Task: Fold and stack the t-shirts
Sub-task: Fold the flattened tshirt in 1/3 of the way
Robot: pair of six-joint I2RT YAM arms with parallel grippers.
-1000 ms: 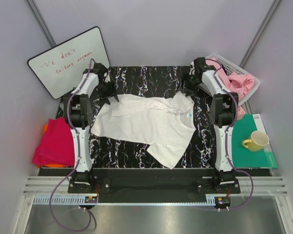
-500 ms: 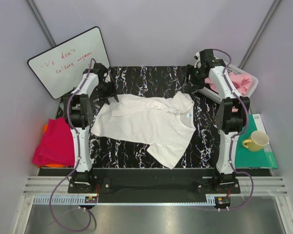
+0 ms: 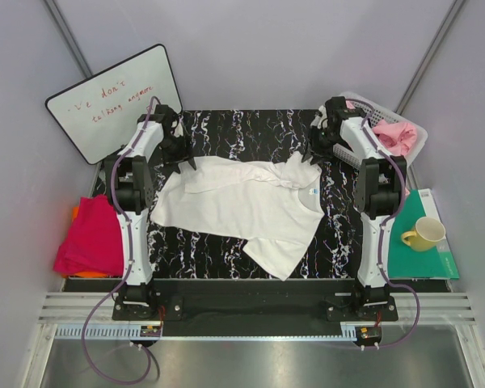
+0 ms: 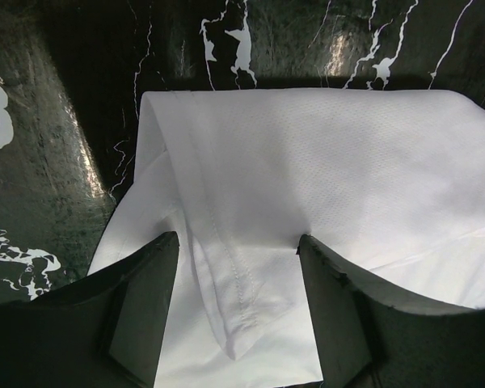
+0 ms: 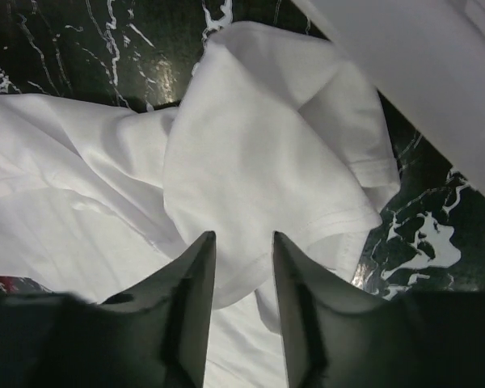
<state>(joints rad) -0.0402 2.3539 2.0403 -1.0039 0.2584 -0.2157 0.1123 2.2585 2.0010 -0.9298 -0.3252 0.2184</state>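
White t-shirt (image 3: 250, 206) is lying spread across the black marbled desk (image 3: 242, 129). Left claw (image 4: 236, 242) is hanging wide open astride its folded hem, gripping nothing; right claw (image 5: 242, 236) is hovering narrowly parted over a crumpled sleeve, also gripping nothing.

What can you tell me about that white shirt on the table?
The white short-sleeved cloth shirt lies spread out, unfolded, slanted across the black marbled table top. It looks soft and finely knit, with stitched hems, a collar and a small blue neck label. Its far right sleeve is crumpled. The open left gripper straddles a folded-over hem at its far left corner; the open right gripper is over the crumpled sleeve.
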